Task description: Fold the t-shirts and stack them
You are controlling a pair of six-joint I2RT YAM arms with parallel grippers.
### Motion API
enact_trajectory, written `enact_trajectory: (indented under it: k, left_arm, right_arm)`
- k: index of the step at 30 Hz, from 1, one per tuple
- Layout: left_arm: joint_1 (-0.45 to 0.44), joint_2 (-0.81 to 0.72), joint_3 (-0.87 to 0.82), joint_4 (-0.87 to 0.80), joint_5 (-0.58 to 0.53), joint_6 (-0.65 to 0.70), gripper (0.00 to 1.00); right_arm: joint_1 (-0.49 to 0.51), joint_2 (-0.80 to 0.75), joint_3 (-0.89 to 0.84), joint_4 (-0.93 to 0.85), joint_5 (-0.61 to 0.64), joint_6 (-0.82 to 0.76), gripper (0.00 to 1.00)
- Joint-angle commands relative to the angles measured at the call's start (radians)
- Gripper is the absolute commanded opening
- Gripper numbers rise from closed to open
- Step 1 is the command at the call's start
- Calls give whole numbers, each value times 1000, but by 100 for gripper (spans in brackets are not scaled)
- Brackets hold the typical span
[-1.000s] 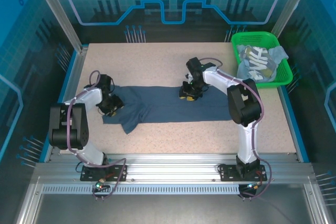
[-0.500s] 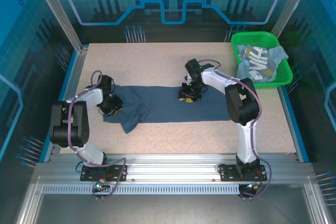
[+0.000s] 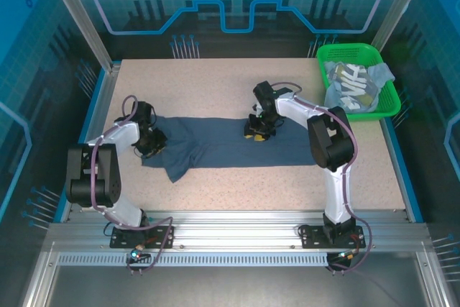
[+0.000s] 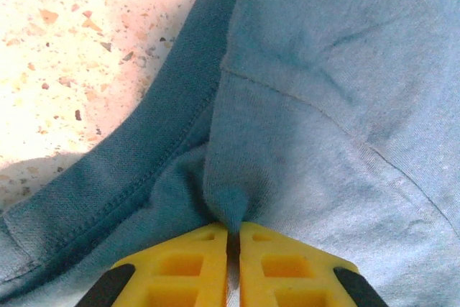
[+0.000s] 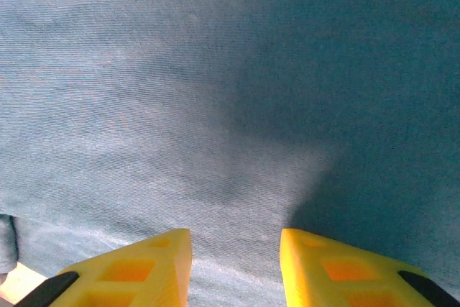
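Observation:
A plain dark slate-blue t-shirt [image 3: 215,145] lies spread lengthwise across the middle of the table. My left gripper [image 3: 152,143] sits at its left end, near the collar. In the left wrist view the left gripper [image 4: 233,228] is shut on a pinched ridge of that t-shirt [image 4: 323,106], right beside the collar band [image 4: 129,170]. My right gripper [image 3: 257,133] rests on the t-shirt near its middle. In the right wrist view the right gripper [image 5: 236,239] stands open, flat cloth [image 5: 215,91] lying under the gap. A grey-blue t-shirt with white lettering [image 3: 352,84] lies crumpled in the basket.
The green mesh basket [image 3: 357,53] stands at the back right corner of the table. Bare speckled tabletop [image 3: 215,84] lies behind and in front of the spread shirt. Metal frame posts and blue walls enclose the table.
My left gripper has closed on a fold of the dark shirt near the collar. The right gripper has shifted very slightly left and stays open.

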Motion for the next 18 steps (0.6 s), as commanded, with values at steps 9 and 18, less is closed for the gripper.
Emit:
enact_trajectory:
  k: [9, 18]
  left_arm:
    - [-24, 1, 41, -41, 20, -30, 25]
    - [-31, 18, 43, -98, -40, -11, 27]
  right_arm:
    - [12, 10, 19, -27, -10, 10, 38]
    - [12, 2, 16, -29, -9, 7, 38]
